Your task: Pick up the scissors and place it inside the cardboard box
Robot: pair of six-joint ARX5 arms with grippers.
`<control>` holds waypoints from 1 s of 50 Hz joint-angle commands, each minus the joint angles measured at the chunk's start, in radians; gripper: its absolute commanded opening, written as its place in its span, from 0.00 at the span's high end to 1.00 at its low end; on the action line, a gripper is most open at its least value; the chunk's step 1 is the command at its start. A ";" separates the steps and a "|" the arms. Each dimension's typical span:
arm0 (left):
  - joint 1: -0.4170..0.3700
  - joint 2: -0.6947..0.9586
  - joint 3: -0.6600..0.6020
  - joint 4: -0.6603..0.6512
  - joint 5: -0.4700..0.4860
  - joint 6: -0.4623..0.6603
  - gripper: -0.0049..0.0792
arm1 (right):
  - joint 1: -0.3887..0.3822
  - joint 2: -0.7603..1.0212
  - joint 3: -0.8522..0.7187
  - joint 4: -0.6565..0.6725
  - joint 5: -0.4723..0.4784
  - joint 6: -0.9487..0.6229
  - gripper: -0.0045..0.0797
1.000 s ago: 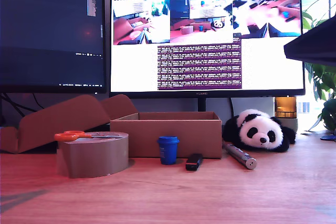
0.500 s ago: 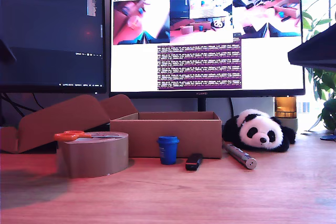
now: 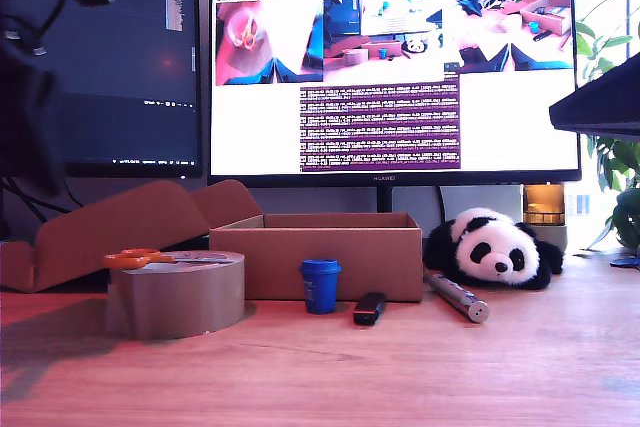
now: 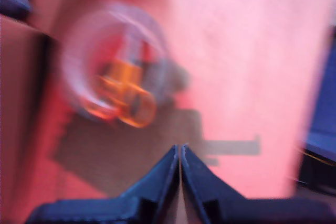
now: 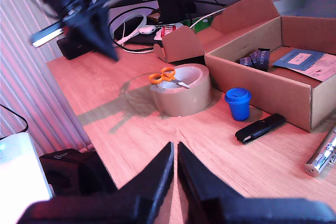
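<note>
since the scissors [image 5: 167, 76] lie flat across the top of the tape roll [image 5: 181, 98], orange loops away from the cardboard box [image 5: 273, 66] and short silver blades toward it, my first pincer [image 4: 180, 150] hangs above them (view blurred), tips pressed together; my second pincer [image 5: 174, 153], likewise pressed together, is farther off.

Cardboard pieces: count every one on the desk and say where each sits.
2. The cardboard box stands behind the blue cup; the folded cardboard piece lies behind the tape roll. More may be hidden.
</note>
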 commanded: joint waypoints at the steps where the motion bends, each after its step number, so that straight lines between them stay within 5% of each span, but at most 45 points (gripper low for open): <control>1: -0.017 0.005 0.009 0.019 -0.016 0.012 0.79 | 0.000 0.005 -0.009 -0.008 0.000 -0.008 0.96; 6: -0.041 0.009 0.009 0.038 -0.062 0.066 0.64 | 0.000 0.005 -0.009 -0.033 0.002 -0.029 0.96; 32: -0.082 0.134 0.010 0.127 -0.187 0.145 0.64 | -0.002 0.005 -0.009 -0.060 0.053 -0.032 0.96; 50: -0.084 0.169 0.011 0.187 -0.189 0.147 0.64 | -0.002 0.005 -0.009 -0.060 0.054 -0.033 0.96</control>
